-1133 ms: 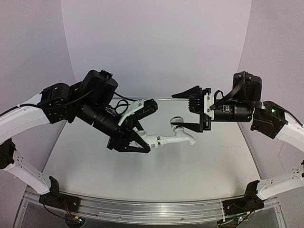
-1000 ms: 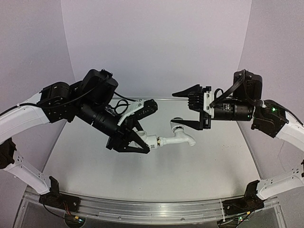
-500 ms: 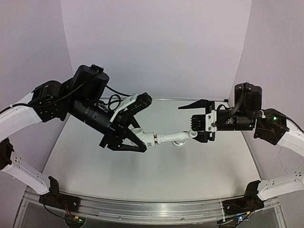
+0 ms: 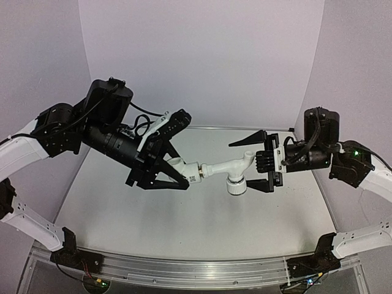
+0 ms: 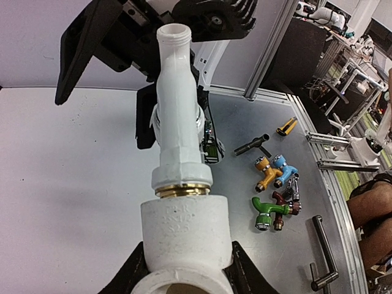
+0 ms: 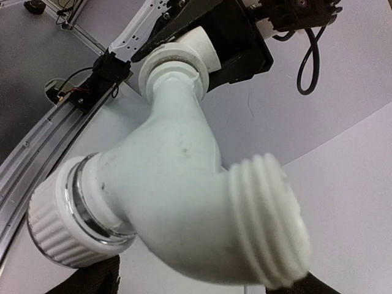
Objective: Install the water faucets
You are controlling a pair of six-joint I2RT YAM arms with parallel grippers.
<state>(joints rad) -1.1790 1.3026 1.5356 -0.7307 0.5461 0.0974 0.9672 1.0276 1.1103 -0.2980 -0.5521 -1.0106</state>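
Top view: the left pincer (image 4: 174, 164) is clenched on the short white fitting (image 4: 181, 166), just left of the middle of the frame. The white tap (image 4: 219, 166) sticks out of that fitting toward the right, held up in the air over the grey tabletop (image 4: 122, 208), not resting on anything. Its ribbed knob (image 4: 236, 184) points down and the bent spout (image 4: 247, 157) angles up to the right.

The right pincer (image 4: 245, 164) comes in from the right side of the frame. It's released, jaws spread wide and straddling the spout end: one finger sits above the spout, the other is low, right beside the knob. As far as I can see neither one is pressing on the plastic.

The left wrist view shows a brass-coloured ring (image 5: 182, 191) right where the tap meets the fitting, so the two are joined there. The right wrist view is pretty much all tap, with the threaded spout mouth (image 6: 269, 226) up close and blurry.

At right of centre in the left wrist view, a small pile of coloured taps (image 5: 275, 190) lies on the tabletop: yellow, blue, green, dark red. A black T-handle (image 5: 254, 146) lies just above them.
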